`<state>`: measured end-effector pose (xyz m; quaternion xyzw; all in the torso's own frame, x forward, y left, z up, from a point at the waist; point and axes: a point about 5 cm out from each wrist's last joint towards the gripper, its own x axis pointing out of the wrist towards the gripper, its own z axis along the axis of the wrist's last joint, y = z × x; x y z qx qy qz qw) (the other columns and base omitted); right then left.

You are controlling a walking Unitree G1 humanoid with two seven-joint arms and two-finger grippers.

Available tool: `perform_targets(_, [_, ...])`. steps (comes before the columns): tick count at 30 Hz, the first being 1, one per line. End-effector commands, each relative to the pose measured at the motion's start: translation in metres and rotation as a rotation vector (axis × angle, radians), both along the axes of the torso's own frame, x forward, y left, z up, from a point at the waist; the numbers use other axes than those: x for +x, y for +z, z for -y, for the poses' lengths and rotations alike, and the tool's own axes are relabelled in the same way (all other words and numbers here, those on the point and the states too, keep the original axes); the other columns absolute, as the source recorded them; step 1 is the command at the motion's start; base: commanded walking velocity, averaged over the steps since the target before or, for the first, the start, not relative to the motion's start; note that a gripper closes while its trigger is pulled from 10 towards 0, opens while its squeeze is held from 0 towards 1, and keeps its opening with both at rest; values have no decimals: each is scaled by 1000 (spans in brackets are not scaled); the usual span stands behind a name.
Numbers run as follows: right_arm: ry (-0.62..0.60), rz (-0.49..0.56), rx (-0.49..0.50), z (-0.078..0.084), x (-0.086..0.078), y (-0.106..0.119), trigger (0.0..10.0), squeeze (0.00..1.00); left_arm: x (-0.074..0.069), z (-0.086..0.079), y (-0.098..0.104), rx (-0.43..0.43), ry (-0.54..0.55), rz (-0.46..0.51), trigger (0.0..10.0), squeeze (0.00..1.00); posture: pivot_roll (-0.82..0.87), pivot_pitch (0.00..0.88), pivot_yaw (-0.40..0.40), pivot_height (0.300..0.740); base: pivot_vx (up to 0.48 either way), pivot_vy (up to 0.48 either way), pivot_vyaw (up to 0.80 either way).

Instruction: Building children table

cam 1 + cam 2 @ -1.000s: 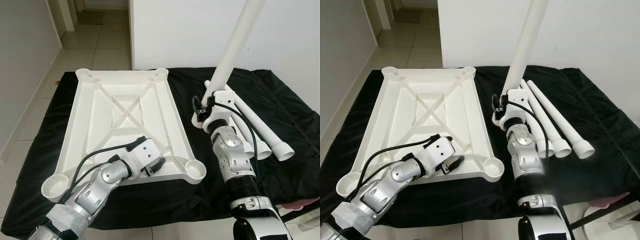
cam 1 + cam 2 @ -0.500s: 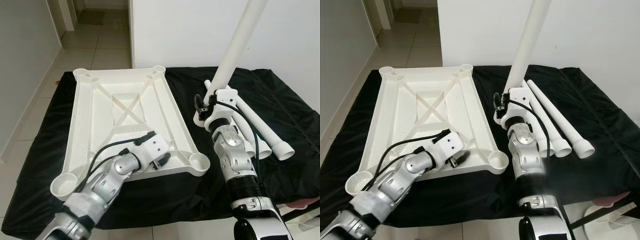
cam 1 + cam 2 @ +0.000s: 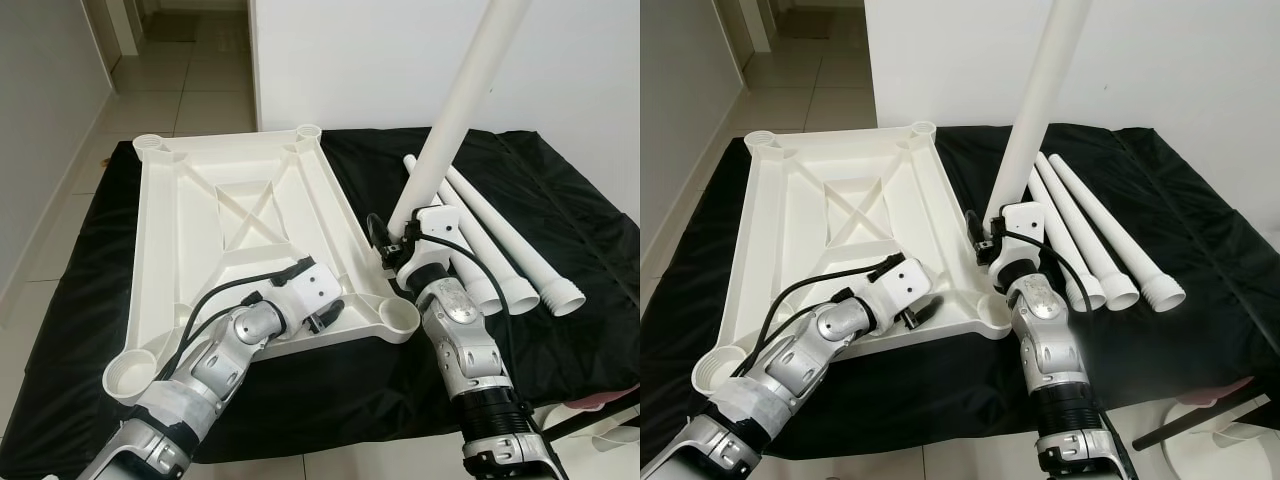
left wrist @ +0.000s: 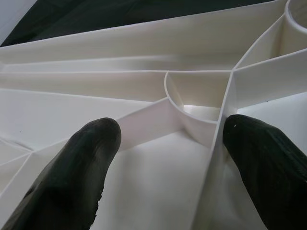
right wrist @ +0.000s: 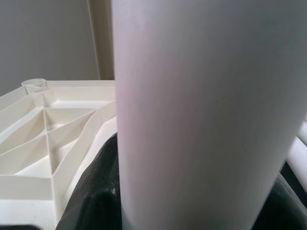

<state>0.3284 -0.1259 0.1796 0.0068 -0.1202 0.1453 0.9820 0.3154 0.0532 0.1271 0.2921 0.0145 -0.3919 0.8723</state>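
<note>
white plastic tabletop point(image 3: 230, 220), lying upside down on a black cloth point(image 3: 560, 330) spread over a table, its ribbed underside facing up with a crossed brace in the middle and a round leg socket at each corner; the near right socket point(image 3: 400, 318) sits just beside the right gripper. left gripper point(image 3: 322, 318), at the near edge of the tabletop close to that socket, jaws spread apart with one black finger point(image 4: 81, 167) on either side of a raised rib, the pads resting on the white plastic and not clenched on anything. right gripper point(image 3: 392, 250), just off the tabletop's near right corner, clenched around the lower part of a white table leg point(image 3: 455, 110), which stands tilted, its top leaning away to the right and running out of the top of the head views; its lower end is near the corner socket but whether it is seated there cannot be told. the right wrist view is taken up close by this leg point(image 5: 206, 120), with the ribbed tabletop beside it. three spare white legs point(image 3: 500, 250) lie side by side on the cloth to the right of the held one, flared ends toward the robot. tiled floor point(image 3: 160, 90) and white wall point(image 3: 350, 60) beyond the cloth.
</note>
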Motion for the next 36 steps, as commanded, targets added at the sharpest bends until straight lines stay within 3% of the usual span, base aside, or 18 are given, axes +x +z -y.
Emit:
perform_targets(1, [15,-4,4,0,-3,0,10000,0,18,-17,3,-18,213,65,10000,0,-41,74,-15,740,0,0,0])
perform_targets(8, [12,-5,3,2,-5,-2,10000,0,18,-21,10,-57,211,68,10000,0,-45,71,-10,740,0,0,0])
perform_targets(18, [12,-11,10,7,-12,-8,10000,0,-24,-24,18,-277,-47,-76,10000,0,-23,65,-21,740,0,0,0])
perform_targets(27, [24,-22,-14,8,-18,-15,10000,0,-39,-29,29,-384,-49,-144,10000,0,-13,48,-32,740,0,0,0])
perform_targets(28, [31,-28,-12,8,-21,-17,10000,0,-45,-27,31,-405,-66,-155,10000,0,-13,48,-32,740,0,0,0])
perform_targets(36, [37,-29,-12,7,-25,-19,10000,0,-63,-24,31,-431,-122,-190,10000,0,-14,42,-40,740,0,0,0])
